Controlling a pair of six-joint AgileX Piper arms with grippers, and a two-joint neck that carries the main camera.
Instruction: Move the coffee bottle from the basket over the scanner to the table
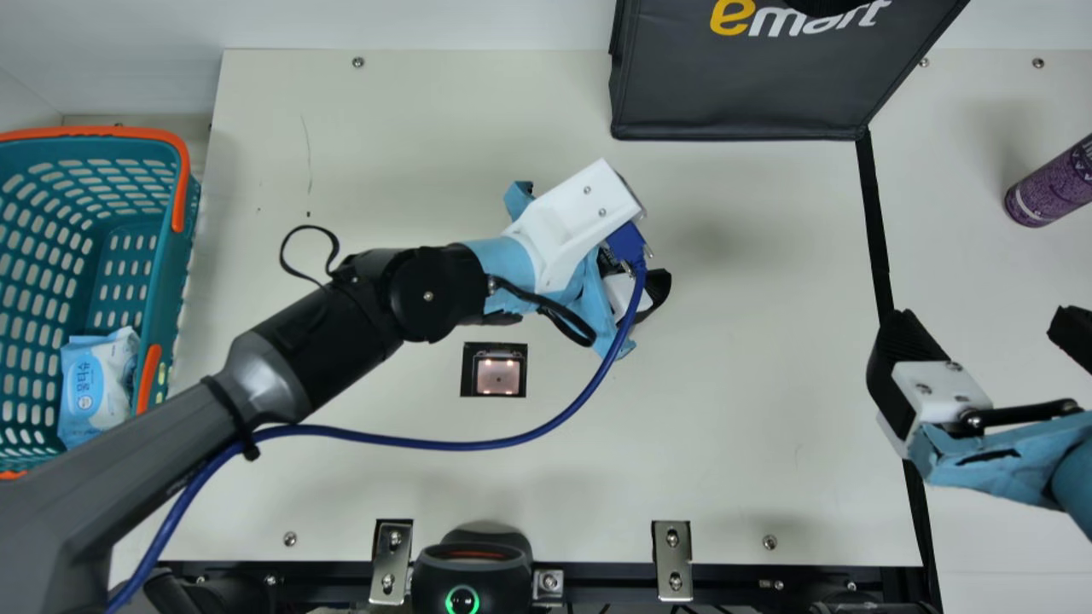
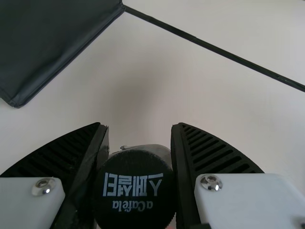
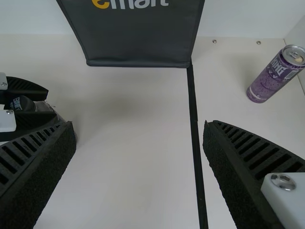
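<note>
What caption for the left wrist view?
Left gripper holding the black-capped coffee bottle, a dark bag and black strip beyond.

So you've got "a Cafèla" and "스페셜티" on the black bottle cap point(image 2: 135, 195) between the jaws of your left gripper point(image 1: 655, 292), "emart" on the dark bag point(image 1: 734, 94) beyond them, "물티슈" on the wipes pack point(image 1: 95, 384) well apart from them, plus the purple can point(image 3: 269, 85) past your right gripper point(image 1: 981, 328), print hard to read.

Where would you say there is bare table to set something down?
The widest bare patch lies in front of the bag, between the left gripper and the black strip. Another lies between the basket and the bag. It is crowded around the left arm beside the scanner, and where the right gripper hangs by the strip.
</note>
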